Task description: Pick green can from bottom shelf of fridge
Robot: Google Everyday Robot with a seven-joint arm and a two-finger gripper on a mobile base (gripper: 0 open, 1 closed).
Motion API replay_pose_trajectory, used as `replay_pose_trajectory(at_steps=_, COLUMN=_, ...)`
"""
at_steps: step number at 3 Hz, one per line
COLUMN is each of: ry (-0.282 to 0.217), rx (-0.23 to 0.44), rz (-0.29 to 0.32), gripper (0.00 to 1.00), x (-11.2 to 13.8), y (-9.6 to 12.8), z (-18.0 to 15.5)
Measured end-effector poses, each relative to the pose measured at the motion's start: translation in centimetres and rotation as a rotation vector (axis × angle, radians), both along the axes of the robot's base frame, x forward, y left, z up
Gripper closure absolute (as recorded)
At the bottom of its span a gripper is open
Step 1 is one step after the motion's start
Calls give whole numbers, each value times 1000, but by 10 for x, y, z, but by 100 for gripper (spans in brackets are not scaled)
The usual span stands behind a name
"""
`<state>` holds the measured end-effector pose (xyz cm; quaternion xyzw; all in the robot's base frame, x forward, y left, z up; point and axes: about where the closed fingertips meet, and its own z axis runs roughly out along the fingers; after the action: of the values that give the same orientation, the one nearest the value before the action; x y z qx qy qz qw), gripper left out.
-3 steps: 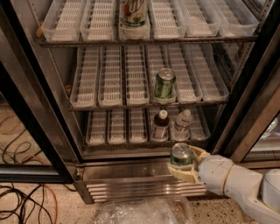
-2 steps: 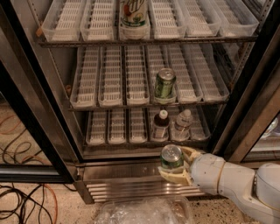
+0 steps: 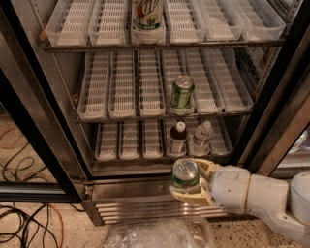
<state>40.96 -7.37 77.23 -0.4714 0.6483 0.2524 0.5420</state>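
Observation:
The green can [image 3: 185, 174], dark green with a silver top and pull-tab, sits upright between my gripper's [image 3: 191, 180] cream fingers, out in front of the fridge's steel base [image 3: 126, 201]. My white arm reaches in from the lower right. The gripper is shut on the can. The bottom shelf [image 3: 131, 140] with its white slotted trays lies behind and above the can. The fridge [image 3: 43, 121] stands open, with its black door edge on the left.
On the bottom shelf stand a dark bottle [image 3: 177, 139] and a clear plastic bottle [image 3: 201, 138]. A paler green can [image 3: 182, 94] sits on the middle shelf and another container [image 3: 147, 14] on the top shelf. Cables [image 3: 24, 218] lie on the floor at left; clear plastic wrap [image 3: 160, 235] lies below.
My gripper has carried the green can leftward and a little outward from the fridge front. The shelves and bottles have not moved.

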Motion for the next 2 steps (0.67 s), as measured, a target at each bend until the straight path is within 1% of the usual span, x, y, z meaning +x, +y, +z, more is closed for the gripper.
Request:
replay_pose_trajectory(at_steps=1, ry=-44, rx=8, rz=25, gripper=100, x=-6, y=0, z=26)
replay_pose_trajectory(at_steps=2, ry=-45, rx=36, rz=54, gripper=100, x=-6, y=-4, z=47)
